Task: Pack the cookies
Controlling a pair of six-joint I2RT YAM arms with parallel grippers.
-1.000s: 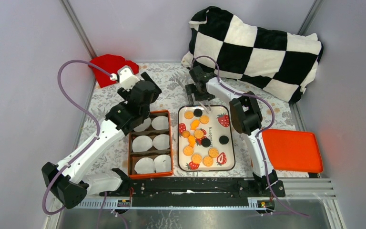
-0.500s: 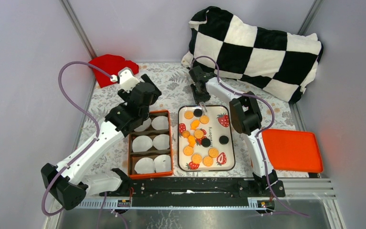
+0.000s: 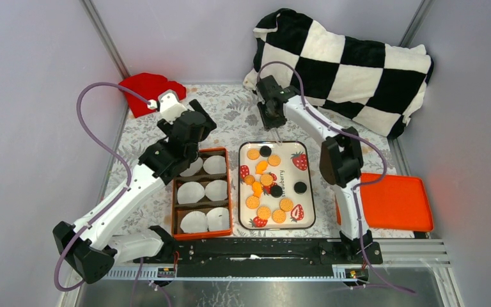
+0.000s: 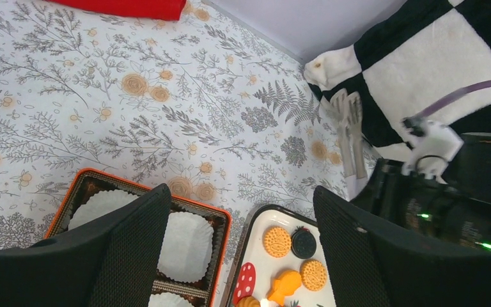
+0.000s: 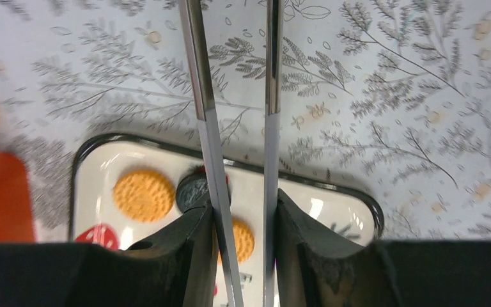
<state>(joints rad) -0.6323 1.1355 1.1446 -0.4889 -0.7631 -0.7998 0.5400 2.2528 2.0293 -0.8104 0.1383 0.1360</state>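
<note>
Several cookies (image 3: 253,154), golden-orange with a few black ones (image 3: 300,187), lie on a white strawberry-print tray (image 3: 309,204). In the right wrist view a golden cookie (image 5: 144,195) and a black one (image 5: 192,190) lie at the tray's far end. My right gripper (image 3: 270,115) hangs above the tray's far edge, shut on metal tongs (image 5: 206,96) whose two blades point toward the back. My left gripper (image 4: 240,256) stands open and empty above the table behind an orange box (image 3: 233,211) of white paper cups (image 3: 192,191). The left wrist view also shows the tongs (image 4: 350,131).
A black-and-white checkered blanket (image 3: 351,64) fills the back right. A red cloth (image 3: 147,89) lies in the back left corner. An orange lid (image 3: 393,201) sits to the right of the tray. A black rail (image 3: 256,246) runs along the near edge.
My right gripper has closed on the tongs and risen with them toward the back. The left arm has barely shifted.
</note>
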